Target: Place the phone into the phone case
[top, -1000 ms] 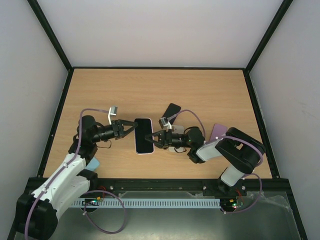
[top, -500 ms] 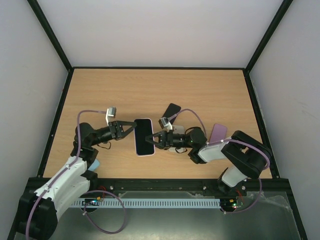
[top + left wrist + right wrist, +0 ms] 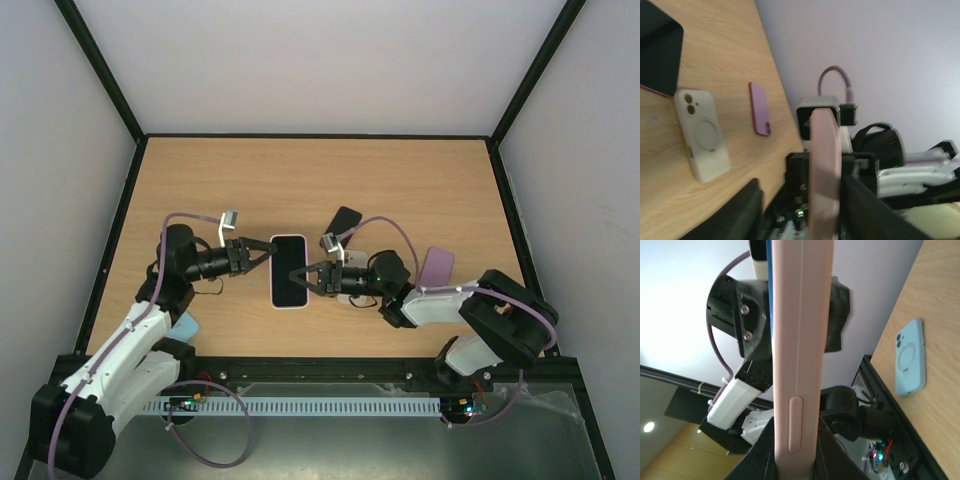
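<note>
The phone, dark screen up, sits inside a pale pink phone case held high above the table's middle. My right gripper is shut on the case's right long edge. In the right wrist view the case's edge runs up between the pinching fingers of that gripper. My left gripper is at the case's upper left corner. In the left wrist view the case stands between the spread jaws of that gripper, open, with a clear gap on one side.
A dark phone-like slab lies behind the right gripper, a white case under it and a purple case to its right. A light blue case lies by the left arm. The same slab, white case and purple case show at the left wrist.
The left gripper's jaws have spread apart around the case's corner. The cased phone tilted slightly and straightened again. The right arm's elbow has swung to the right, its grip unchanged.
</note>
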`<state>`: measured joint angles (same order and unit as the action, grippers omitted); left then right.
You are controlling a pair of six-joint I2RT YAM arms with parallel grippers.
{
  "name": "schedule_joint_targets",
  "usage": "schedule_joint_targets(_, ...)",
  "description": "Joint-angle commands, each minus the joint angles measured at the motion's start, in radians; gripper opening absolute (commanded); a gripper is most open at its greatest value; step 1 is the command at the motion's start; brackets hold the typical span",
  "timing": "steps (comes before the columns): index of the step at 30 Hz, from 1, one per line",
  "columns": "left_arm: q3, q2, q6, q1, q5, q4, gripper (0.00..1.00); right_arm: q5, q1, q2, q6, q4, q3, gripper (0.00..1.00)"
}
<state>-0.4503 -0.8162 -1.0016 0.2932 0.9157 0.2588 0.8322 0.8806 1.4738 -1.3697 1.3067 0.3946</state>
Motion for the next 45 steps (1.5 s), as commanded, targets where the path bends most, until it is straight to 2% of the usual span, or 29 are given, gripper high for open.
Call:
schedule_joint_targets(1, 0.005, 0.003, 0.008, -0.002, 0.033, -0.034, 0.53, -0.112, 0.007, -0.088, 0.077, -0.076, 0.064, 0.1)
schedule_joint_targets(3, 0.028, 0.002, 0.012, 0.001, 0.051, -0.02, 0.65, -0.194, 0.006, -0.114, 0.096, -0.15, 0.092, 0.09)
schedule_joint_targets(4, 0.041, 0.002, 0.017, 0.003, 0.057, -0.017, 0.67, -0.224, 0.007, -0.12, 0.104, -0.177, 0.105, 0.09)
schedule_joint_targets(7, 0.091, 0.005, -0.017, 0.015, 0.087, 0.052, 0.68, -0.291, 0.006, -0.127, 0.108, -0.212, 0.133, 0.09)
schedule_joint_targets(10, 0.125, 0.023, -0.058, 0.038, 0.099, 0.118, 0.65, -0.328, 0.006, -0.12, 0.118, -0.248, 0.161, 0.09)
schedule_joint_targets(11, 0.126, 0.028, -0.059, 0.043, 0.096, 0.12, 0.58, -0.335, 0.006, -0.116, 0.124, -0.259, 0.171, 0.09)
schedule_joint_targets(15, 0.114, 0.014, -0.018, 0.046, 0.077, 0.064, 0.16, -0.354, 0.005, -0.099, 0.138, -0.281, 0.19, 0.09)
schedule_joint_targets(17, 0.113, -0.008, 0.007, 0.043, 0.073, 0.044, 0.03, -0.358, 0.002, -0.092, 0.139, -0.281, 0.186, 0.09)
schedule_joint_targets(22, 0.087, -0.048, 0.085, 0.044, 0.073, -0.022, 0.02, -0.355, -0.007, -0.097, 0.147, -0.285, 0.163, 0.12)
schedule_joint_targets(26, 0.053, -0.044, 0.152, 0.044, 0.075, -0.086, 0.02, -0.355, -0.016, -0.116, 0.139, -0.278, 0.139, 0.24)
schedule_joint_targets(30, 0.054, -0.031, 0.158, 0.043, 0.117, -0.055, 0.02, -0.364, -0.029, -0.126, 0.103, -0.273, 0.145, 0.33)
schedule_joint_targets(36, 0.052, -0.021, 0.153, 0.043, 0.076, -0.038, 0.02, -0.305, -0.029, -0.082, -0.006, -0.147, 0.147, 0.31)
schedule_joint_targets(39, 0.052, -0.044, 0.148, 0.043, 0.065, -0.024, 0.02, -0.299, -0.031, -0.068, -0.015, -0.118, 0.129, 0.15)
schedule_joint_targets(41, 0.055, -0.051, 0.13, 0.043, 0.048, -0.001, 0.02, -0.29, -0.031, -0.062, -0.019, -0.11, 0.123, 0.12)
schedule_joint_targets(43, 0.062, -0.05, 0.102, 0.044, 0.035, 0.038, 0.02, -0.271, -0.031, -0.054, -0.033, -0.084, 0.113, 0.18)
schedule_joint_targets(45, 0.059, -0.052, 0.087, 0.044, 0.015, 0.056, 0.02, -0.252, -0.031, -0.049, -0.036, -0.06, 0.1, 0.31)
